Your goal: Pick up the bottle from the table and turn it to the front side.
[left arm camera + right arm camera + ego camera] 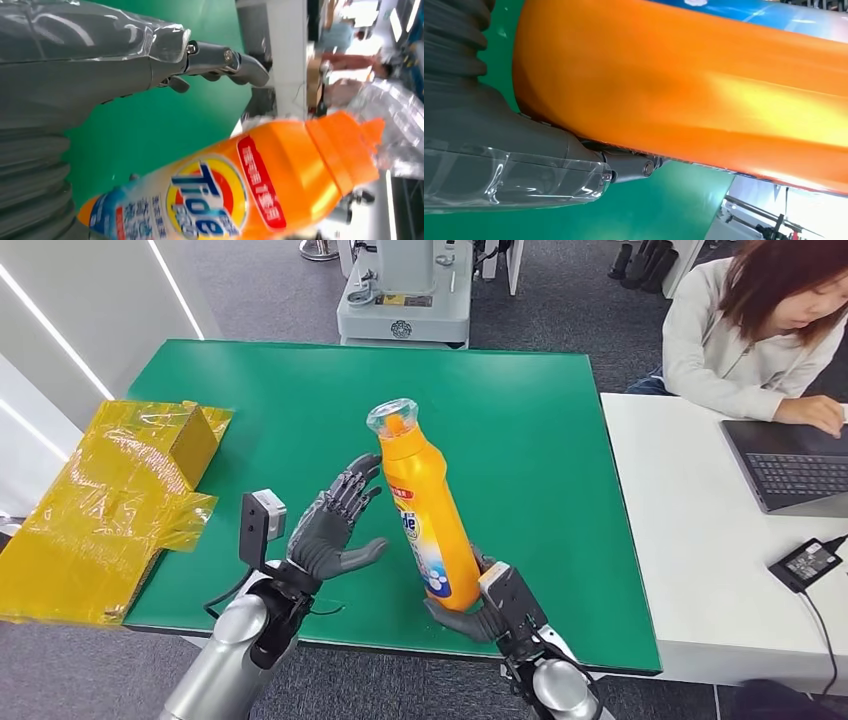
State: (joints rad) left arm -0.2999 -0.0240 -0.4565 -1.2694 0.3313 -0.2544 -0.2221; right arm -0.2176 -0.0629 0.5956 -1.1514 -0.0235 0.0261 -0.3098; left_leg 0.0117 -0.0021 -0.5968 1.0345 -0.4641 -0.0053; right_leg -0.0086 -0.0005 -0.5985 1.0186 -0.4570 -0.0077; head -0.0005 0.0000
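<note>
The right robot hand grips the base of the orange bottle, held upright and slightly tilted at centre frame above the green bench. The left robot hand hovers just beside it, fingers spread, holding nothing.

Your head view looks forward and down from high over the green table. Both wrist views sit close behind their hands, turned sideways, very near the orange bottle. All three share bottle and table.
</note>
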